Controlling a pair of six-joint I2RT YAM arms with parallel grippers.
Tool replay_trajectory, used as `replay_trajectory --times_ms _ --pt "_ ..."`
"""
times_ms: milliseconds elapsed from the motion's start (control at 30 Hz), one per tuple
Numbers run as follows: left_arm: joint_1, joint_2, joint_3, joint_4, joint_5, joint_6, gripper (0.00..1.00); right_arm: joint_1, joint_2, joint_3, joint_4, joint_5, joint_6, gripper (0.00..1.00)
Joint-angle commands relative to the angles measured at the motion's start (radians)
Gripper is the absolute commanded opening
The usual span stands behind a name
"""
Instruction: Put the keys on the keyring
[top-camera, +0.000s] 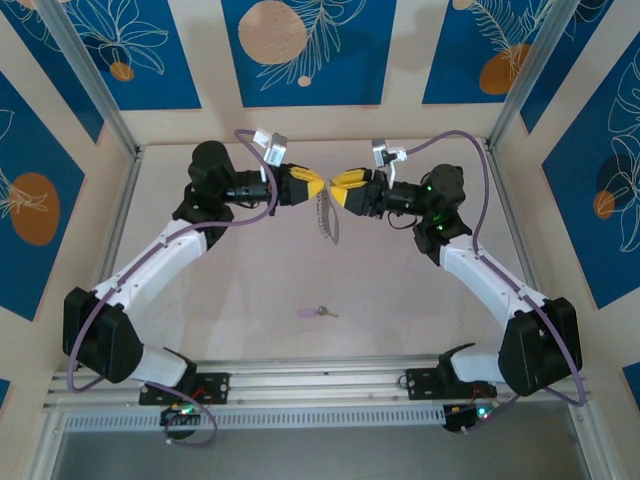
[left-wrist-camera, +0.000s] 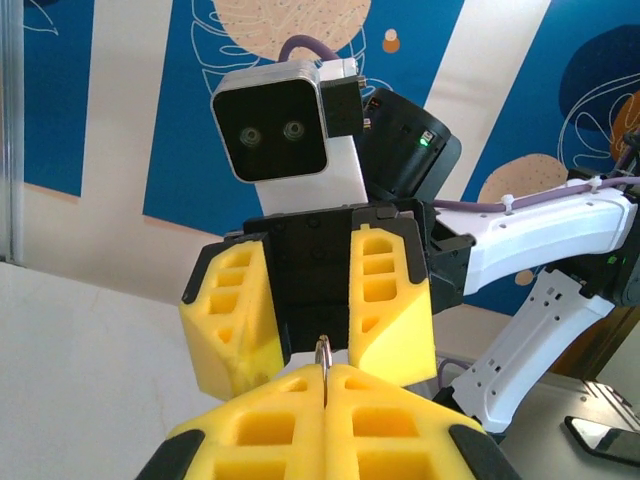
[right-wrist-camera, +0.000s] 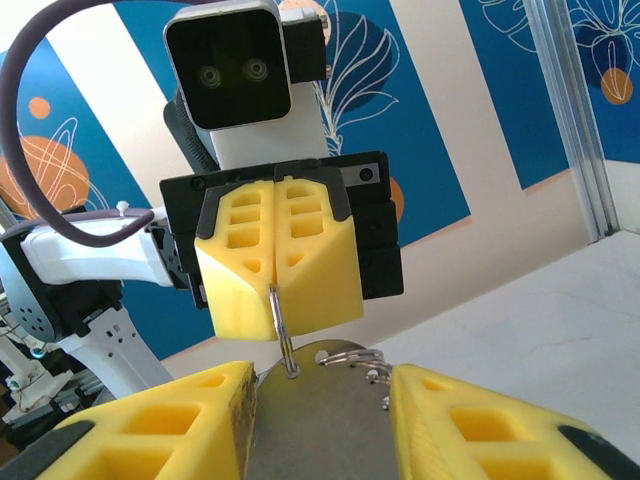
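The keyring (top-camera: 327, 220) is a grey metal oblong piece with a coil along one edge. It hangs by a thin wire ring (right-wrist-camera: 281, 325) above the far middle of the table. My left gripper (top-camera: 318, 186) is shut on that ring (left-wrist-camera: 324, 352), which pokes out between its yellow fingertips (left-wrist-camera: 325, 372). My right gripper (top-camera: 345, 186) faces it tip to tip. Its jaws stand apart on either side of the grey piece (right-wrist-camera: 320, 425), and I cannot tell whether they touch it. The key (top-camera: 318, 312), tiny with a lilac head, lies alone on the table near the front.
Metal frame posts (top-camera: 85, 75) and blue patterned wall panels (top-camera: 300, 50) enclose the table on three sides. A slotted aluminium rail (top-camera: 320, 385) with both arm bases runs along the near edge. Each arm's cable (top-camera: 470, 190) loops beside its wrist.
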Motion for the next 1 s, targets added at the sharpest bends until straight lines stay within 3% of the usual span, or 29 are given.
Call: replay_trajectory --times_ms 0,167,267,500,867,967 --pt "-0.007 0.012 0.001 0.076 0.041 -0.033 0.00 0.009 0.014 0.033 0.039 0.008 0.001 0.40" --pt "-0.007 0.016 0.000 0.077 0.043 -0.037 0.00 0.011 0.021 0.035 0.062 0.012 0.015 0.36" --pt "-0.008 0.019 0.000 0.080 0.044 -0.039 0.00 0.012 0.022 0.036 0.065 0.011 0.015 0.29" --pt "-0.011 0.030 0.008 0.081 0.057 -0.046 0.00 0.013 0.018 0.032 0.070 0.011 0.016 0.01" --pt "-0.013 0.025 0.002 0.069 0.017 -0.048 0.00 0.012 0.013 -0.008 0.168 0.040 0.067 0.00" --pt "-0.011 0.006 -0.020 0.076 -0.055 -0.043 0.13 0.011 0.003 -0.029 0.185 0.089 0.074 0.00"
